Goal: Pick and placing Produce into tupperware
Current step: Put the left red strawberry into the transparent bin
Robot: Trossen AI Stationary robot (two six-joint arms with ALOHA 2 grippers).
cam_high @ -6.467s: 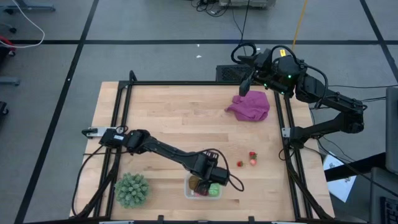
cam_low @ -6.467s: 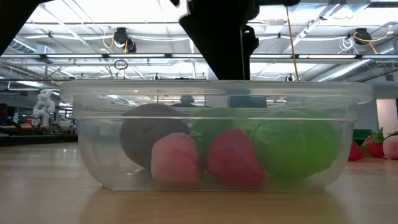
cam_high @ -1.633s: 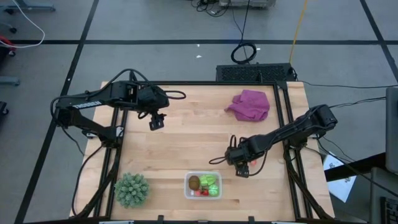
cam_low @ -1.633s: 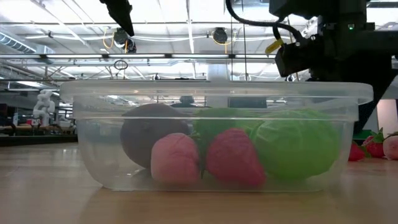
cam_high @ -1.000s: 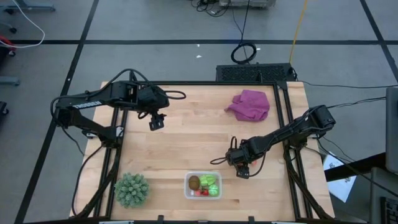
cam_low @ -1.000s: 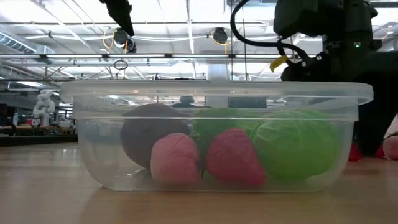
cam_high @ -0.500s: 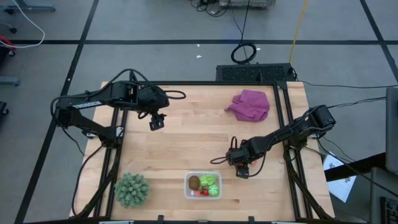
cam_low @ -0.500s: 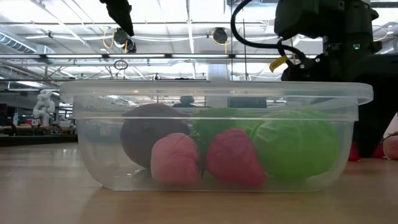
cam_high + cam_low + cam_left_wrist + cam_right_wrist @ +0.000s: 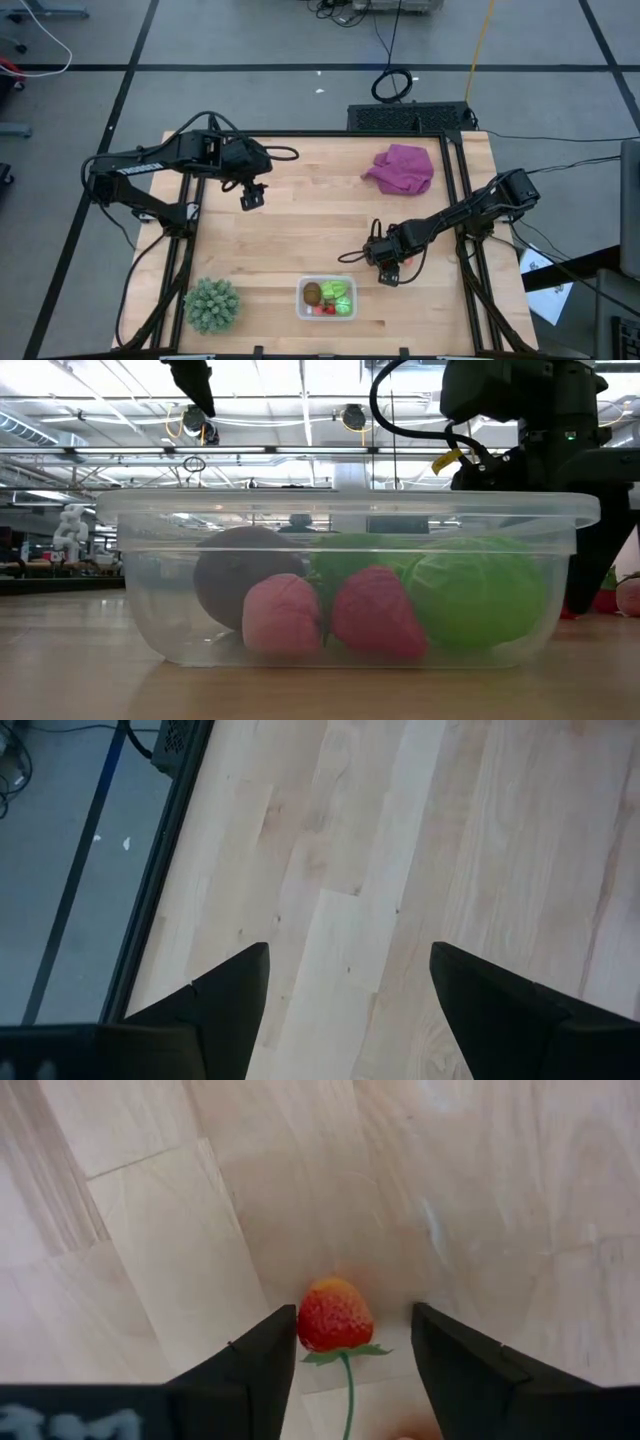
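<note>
The right end effector (image 9: 345,1355) hangs low over the table with its fingers spread around a small red strawberry (image 9: 335,1315), right of the tupperware (image 9: 327,298). If they close off-centre, the round piece may squirt away (the left end effector (image 9: 250,196) waits open, far-left).

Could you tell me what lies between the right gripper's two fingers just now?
A small red strawberry lies on the bare wooden table, in the gap of the open right gripper. The right wrist view shows it plainly.
</note>
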